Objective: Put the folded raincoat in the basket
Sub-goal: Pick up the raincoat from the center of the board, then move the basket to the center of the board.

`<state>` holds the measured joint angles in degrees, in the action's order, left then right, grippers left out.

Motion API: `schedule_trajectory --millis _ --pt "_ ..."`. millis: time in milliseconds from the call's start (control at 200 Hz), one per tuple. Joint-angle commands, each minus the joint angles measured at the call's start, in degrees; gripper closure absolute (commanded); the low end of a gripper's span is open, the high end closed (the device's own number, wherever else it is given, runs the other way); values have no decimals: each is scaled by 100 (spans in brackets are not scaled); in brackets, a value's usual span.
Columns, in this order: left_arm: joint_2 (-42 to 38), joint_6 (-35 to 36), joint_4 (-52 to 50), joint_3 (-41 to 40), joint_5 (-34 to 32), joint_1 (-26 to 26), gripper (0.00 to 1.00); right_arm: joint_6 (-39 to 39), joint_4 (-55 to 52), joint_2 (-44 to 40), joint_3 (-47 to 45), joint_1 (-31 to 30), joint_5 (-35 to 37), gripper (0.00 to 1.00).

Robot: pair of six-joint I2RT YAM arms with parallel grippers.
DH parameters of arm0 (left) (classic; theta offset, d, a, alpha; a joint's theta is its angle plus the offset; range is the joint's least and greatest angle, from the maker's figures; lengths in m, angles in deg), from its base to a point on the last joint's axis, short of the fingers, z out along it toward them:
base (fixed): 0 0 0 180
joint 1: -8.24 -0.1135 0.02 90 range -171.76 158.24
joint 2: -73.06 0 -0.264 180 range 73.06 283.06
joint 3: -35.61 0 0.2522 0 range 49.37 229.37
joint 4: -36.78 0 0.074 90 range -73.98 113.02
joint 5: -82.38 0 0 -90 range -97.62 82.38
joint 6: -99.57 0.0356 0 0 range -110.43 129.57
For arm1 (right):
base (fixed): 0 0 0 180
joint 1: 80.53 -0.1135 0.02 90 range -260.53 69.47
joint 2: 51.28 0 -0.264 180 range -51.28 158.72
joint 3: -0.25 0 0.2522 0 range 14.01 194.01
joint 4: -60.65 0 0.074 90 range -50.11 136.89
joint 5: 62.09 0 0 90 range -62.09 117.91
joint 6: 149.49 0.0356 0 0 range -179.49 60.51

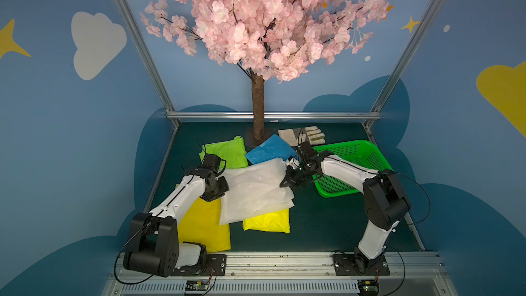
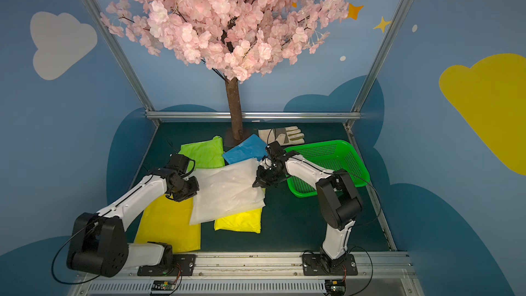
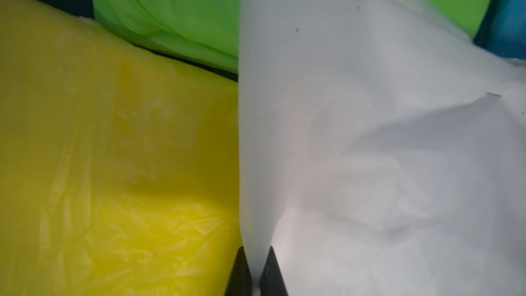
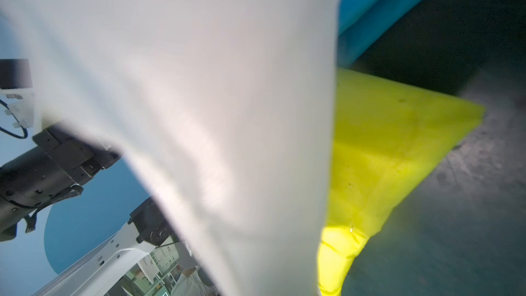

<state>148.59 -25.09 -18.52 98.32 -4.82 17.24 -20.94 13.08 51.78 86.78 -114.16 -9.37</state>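
The folded raincoat [image 1: 253,192] [image 2: 227,192] is white and translucent, and it lies mid-table on top of other coats. My left gripper [image 1: 224,180] [image 2: 196,184] [image 3: 257,269] is shut on its left edge, and the left wrist view shows a fold of white sheet [image 3: 370,138] pinched between the black fingers [image 3: 240,274]. My right gripper [image 1: 284,184] [image 2: 256,185] is at the coat's right edge, shut on it. There the white sheet [image 4: 199,81] fills the right wrist view and hides the jaws. The green basket [image 1: 353,152] [image 2: 330,152] sits just right of the right gripper, partly under that arm.
A large yellow coat [image 1: 205,223] and a smaller yellow folded one [image 1: 267,222] lie partly under the white one. A lime coat [image 1: 227,152] and a blue one [image 1: 270,149] lie behind. A work glove [image 1: 304,135] and the tree trunk [image 1: 258,109] stand at the back.
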Motion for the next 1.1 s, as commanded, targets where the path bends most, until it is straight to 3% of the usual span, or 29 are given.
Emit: schedule_trajectory --millis 0,165,335,466,641,851,1091 --pt "-465 -89 -41 -17 676 -3 97 -342 -421 -413 356 154 -178 100" --pt "-999 -585 389 68 1743 174 98 -814 -1157 -1011 735 931 -188 100" --pt "-715 -1329 919 697 1596 1131 97 -1191 -1986 -1424 1222 2220 -21 100" --pt "426 -1733 1336 1657 1450 2037 97 -1456 -2571 -1557 1644 3044 258 100" --pt "2453 -1902 1375 3607 1460 2884 97 -1400 -2821 -1738 1824 3950 745 100" --pt "4558 -1997 815 6146 1659 3391 98 -1608 -2831 -1842 1812 4589 1416 100" --pt "6120 -2157 133 8272 1759 3632 98 -1833 -3018 -1560 2041 5029 1757 100"
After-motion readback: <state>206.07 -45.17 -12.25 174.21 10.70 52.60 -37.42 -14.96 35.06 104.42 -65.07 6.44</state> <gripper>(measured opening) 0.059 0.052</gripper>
